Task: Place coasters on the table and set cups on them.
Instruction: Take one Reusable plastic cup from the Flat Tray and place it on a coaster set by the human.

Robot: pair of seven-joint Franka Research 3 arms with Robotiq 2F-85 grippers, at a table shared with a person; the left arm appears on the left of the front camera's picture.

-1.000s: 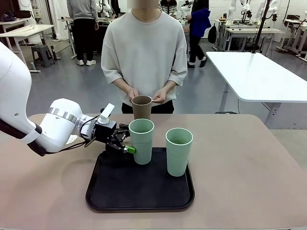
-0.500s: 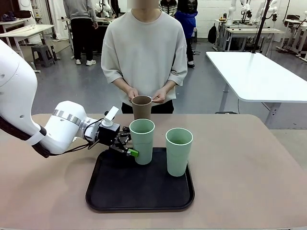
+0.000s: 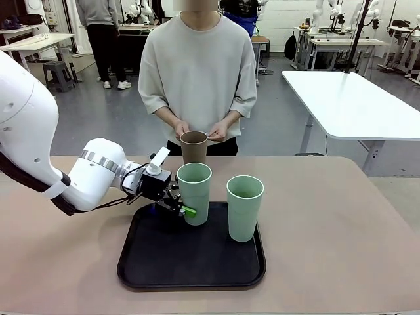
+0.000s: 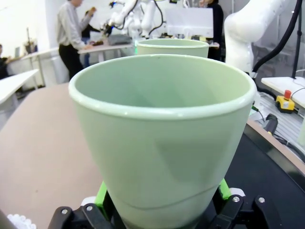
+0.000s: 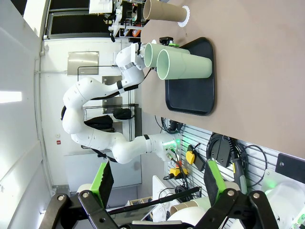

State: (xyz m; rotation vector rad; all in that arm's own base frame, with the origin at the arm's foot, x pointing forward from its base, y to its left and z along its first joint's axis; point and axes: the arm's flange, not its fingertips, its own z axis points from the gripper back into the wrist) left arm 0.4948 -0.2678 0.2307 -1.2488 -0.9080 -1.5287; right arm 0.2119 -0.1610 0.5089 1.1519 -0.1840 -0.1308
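Two pale green cups stand on the black tray (image 3: 190,266). My left gripper (image 3: 187,206) is shut on the lower part of the left green cup (image 3: 193,190); in the left wrist view its green pads press both sides of that cup (image 4: 167,138). The second green cup (image 3: 245,207) stands free to its right. The brown cup (image 3: 193,147) stands beyond the tray in front of the person, on a white lacy coaster (image 5: 185,14). A scalloped white edge (image 4: 19,222) lies on the table beside my left gripper. My right gripper (image 5: 157,179) is open and holds nothing.
The person stands at the far side with both hands (image 3: 216,131) just behind the brown cup. The tan table (image 3: 341,230) has free room right of the tray and along the front. A white table (image 3: 354,105) stands farther back right.
My left gripper slid right along the tray's edge to the left green cup and shut on it. The cups and the person's hands stayed put.
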